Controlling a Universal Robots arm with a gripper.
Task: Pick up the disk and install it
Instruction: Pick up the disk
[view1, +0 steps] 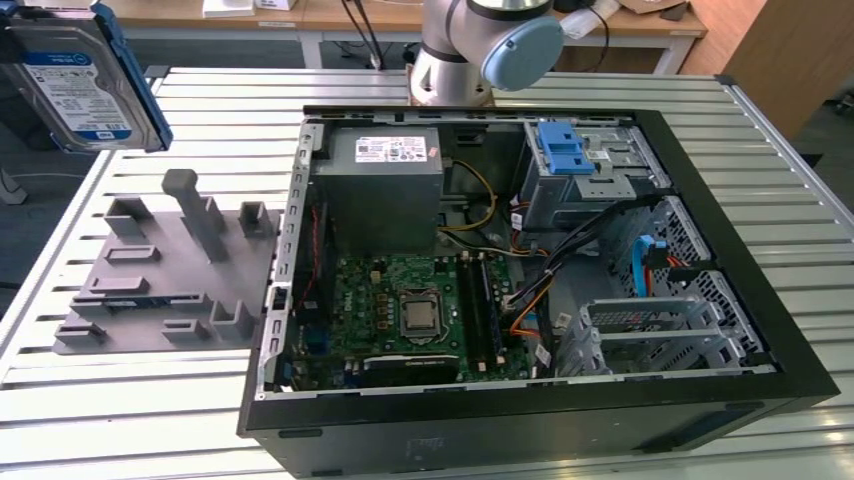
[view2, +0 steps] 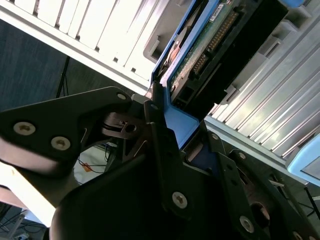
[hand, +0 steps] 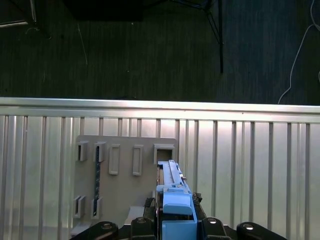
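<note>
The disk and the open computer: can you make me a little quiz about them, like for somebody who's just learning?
1. True or false: the disk already sits inside the computer case.
2. Pick one. What is holding the disk up in the air? A: a person's hand. B: the gripper. C: a string.
3. In the exterior view, on which side of the computer case does the grey stand lie?

Key: 1 false, it hangs in the air outside the case. 2 B, the gripper clamps the disk's blue frame. 3 the exterior view's left.
</note>
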